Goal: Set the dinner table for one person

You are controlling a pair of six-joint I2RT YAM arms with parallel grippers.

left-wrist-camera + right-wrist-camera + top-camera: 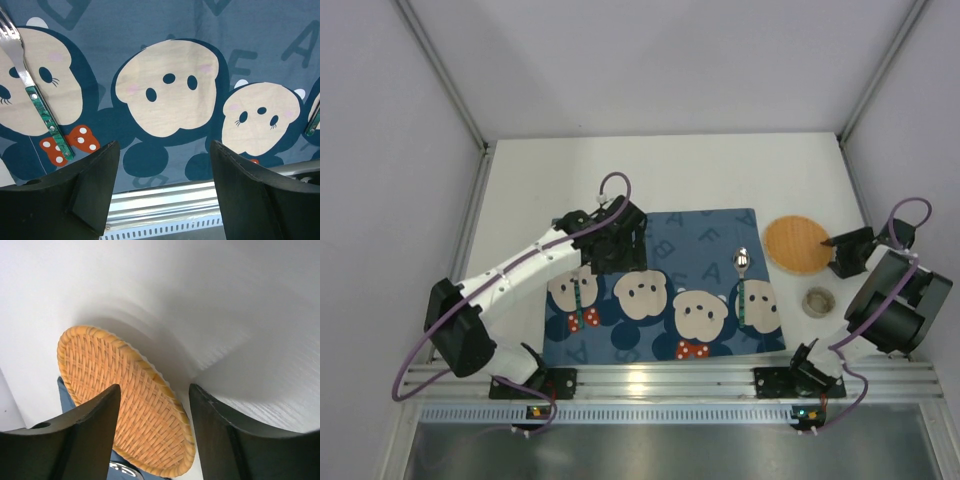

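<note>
The dinner table (pixel 700 170) is a white top with a blue mouse-print placemat (pixel 655 290) on it. A green-handled fork (pixel 582 296) lies on the mat's left side and a spoon (pixel 742 285) on its right. A round woven mat (pixel 797 244) rests just off the placemat's right corner. My left gripper (pixel 615 240) hovers open over the placemat's far left part; in the left wrist view the fork (pixel 31 92) lies left of the gripper (pixel 164 145). My right gripper (pixel 154 387) is open, its jaws straddling the right rim of the woven mat (pixel 120 385).
A small beige cup (pixel 818 301) stands on the table right of the placemat, near the right arm. A ribbed aluminium rail (pixel 670 380) runs along the near edge. White walls close in the table on three sides.
</note>
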